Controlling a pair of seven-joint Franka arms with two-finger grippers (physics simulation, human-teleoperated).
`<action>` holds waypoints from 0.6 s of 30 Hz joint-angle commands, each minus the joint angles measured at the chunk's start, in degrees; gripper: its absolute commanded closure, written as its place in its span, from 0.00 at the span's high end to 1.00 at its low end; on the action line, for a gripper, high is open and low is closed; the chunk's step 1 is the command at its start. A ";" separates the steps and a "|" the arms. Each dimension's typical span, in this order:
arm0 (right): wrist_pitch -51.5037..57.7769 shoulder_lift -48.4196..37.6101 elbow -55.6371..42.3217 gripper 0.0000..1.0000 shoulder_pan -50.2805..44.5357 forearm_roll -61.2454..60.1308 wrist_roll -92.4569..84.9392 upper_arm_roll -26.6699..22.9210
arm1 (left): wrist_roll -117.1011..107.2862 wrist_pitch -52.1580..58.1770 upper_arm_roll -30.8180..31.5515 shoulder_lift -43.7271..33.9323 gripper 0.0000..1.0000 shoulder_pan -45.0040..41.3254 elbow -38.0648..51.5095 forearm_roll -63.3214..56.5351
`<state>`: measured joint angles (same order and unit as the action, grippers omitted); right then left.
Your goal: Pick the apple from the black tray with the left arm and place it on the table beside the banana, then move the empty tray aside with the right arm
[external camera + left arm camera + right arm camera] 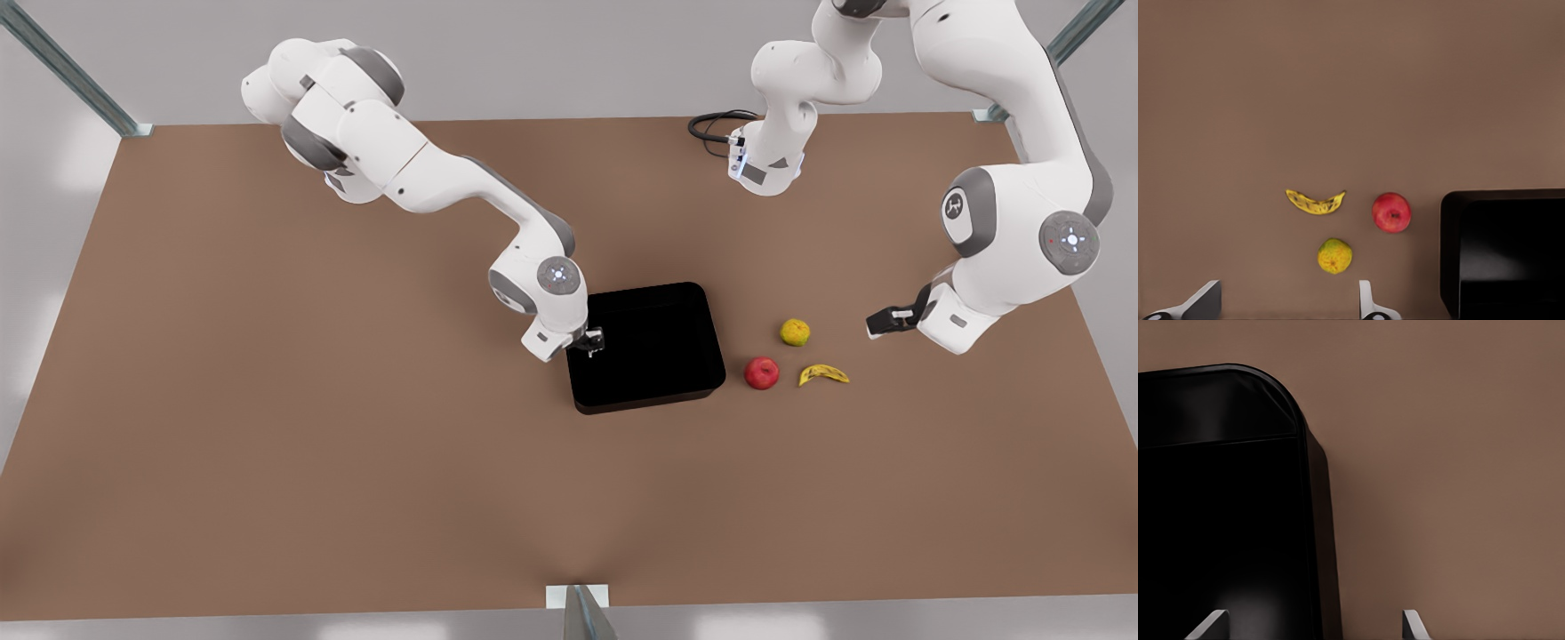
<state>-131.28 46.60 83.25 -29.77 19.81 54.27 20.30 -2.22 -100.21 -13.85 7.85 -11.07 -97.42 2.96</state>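
Front view: right gripper (594, 341) spread, straddling black tray (653, 342) rim; left gripper (876, 324) beyond banana (823, 374), apple (762, 373) between.

Left wrist: fingers (1367, 303) parted, empty; bare table (1338, 87) past fruit.

Right wrist: fingers (1413, 624) apart astride rim.

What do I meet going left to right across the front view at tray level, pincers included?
Right pincer open at the black tray's edge → black tray → apple → yellow-green fruit → banana → left pincer, open, waiting above the table.
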 commanded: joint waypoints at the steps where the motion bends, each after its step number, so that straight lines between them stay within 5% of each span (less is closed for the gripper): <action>1: -1.52 0.16 -0.01 0.95 0.06 0.41 1.10 0.00 | 5.64 0.71 -0.03 -0.03 1.00 0.00 0.04 -0.06; 11: -1.43 0.16 -0.01 0.42 0.24 0.14 1.01 0.00 | 5.38 0.71 0.05 -0.03 1.00 0.00 -0.05 -0.06; 18: -1.43 0.16 -0.01 0.26 0.32 0.14 0.39 0.00 | 5.29 0.71 0.06 0.85 1.00 -0.35 1.62 0.29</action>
<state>-132.64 46.85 83.26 -29.45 19.93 54.89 20.29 1.23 -99.55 -13.72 8.74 -11.50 -95.85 3.36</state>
